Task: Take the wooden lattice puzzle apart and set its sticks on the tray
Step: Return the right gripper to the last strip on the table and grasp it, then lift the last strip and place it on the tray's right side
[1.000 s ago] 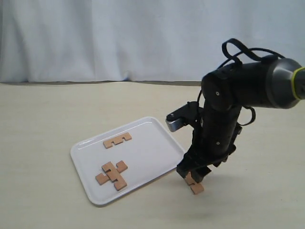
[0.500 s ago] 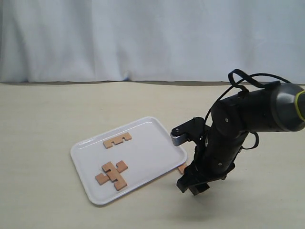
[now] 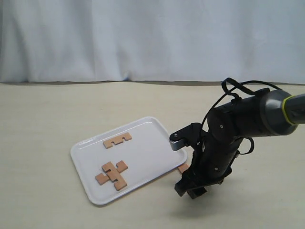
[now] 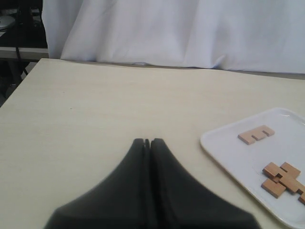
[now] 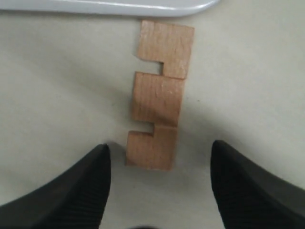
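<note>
The white tray (image 3: 143, 148) lies on the table with one notched stick (image 3: 117, 140) near its far side and two crossed sticks (image 3: 111, 175) near its front. A further stick (image 5: 159, 95) lies flat on the table just off the tray's right edge (image 5: 109, 6); the exterior view shows only its tip (image 3: 183, 168). My right gripper (image 5: 159, 152) is open, low over the table, its fingers either side of the stick's near end without touching it. My left gripper (image 4: 148, 141) is shut on nothing, far left of the tray (image 4: 228, 152), out of the exterior view.
A white curtain (image 3: 143, 38) closes off the back of the beige table. The right arm's dark body (image 3: 228, 129) leans over the tray's right corner. Bare tabletop surrounds the tray on the left and front.
The right arm has dropped lower. A second ago its gripper was open above the stick on the table; now the gripper is low over the table, still open.
</note>
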Tool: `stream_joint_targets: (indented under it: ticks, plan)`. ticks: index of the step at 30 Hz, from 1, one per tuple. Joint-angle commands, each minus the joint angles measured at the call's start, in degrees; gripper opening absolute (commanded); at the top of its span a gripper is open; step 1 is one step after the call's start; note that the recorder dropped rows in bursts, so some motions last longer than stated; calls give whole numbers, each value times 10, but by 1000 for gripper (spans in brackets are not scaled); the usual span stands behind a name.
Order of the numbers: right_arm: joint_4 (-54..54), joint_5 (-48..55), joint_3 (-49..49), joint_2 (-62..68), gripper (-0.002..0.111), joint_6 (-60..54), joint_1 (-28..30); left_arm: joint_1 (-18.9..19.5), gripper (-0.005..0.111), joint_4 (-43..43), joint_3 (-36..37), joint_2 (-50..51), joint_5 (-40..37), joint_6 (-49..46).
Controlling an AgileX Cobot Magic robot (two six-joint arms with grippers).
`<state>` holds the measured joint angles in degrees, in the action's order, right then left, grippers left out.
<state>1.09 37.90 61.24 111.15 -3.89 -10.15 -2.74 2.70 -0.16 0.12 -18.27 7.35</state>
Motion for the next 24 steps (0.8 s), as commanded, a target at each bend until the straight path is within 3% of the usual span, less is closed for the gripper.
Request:
stream_joint_targets:
  ticks: [1, 6, 9, 14, 24]
  plan:
    - [0, -4, -3, 13, 58, 0, 3, 1, 0, -2, 2, -1, 6, 2]
    - [0, -4, -3, 13, 52, 1, 3, 1, 0, -2, 2, -1, 6, 2]
    - [-2, -4, -3, 13, 39, 1, 3, 1, 0, -2, 2, -1, 6, 2]
    - [-2, 14, 1, 11, 5, 1, 3, 1, 0, -2, 2, -1, 6, 2]
    - [17, 140, 76, -103, 5, 0, 1, 1, 0, -2, 2, -1, 6, 2]
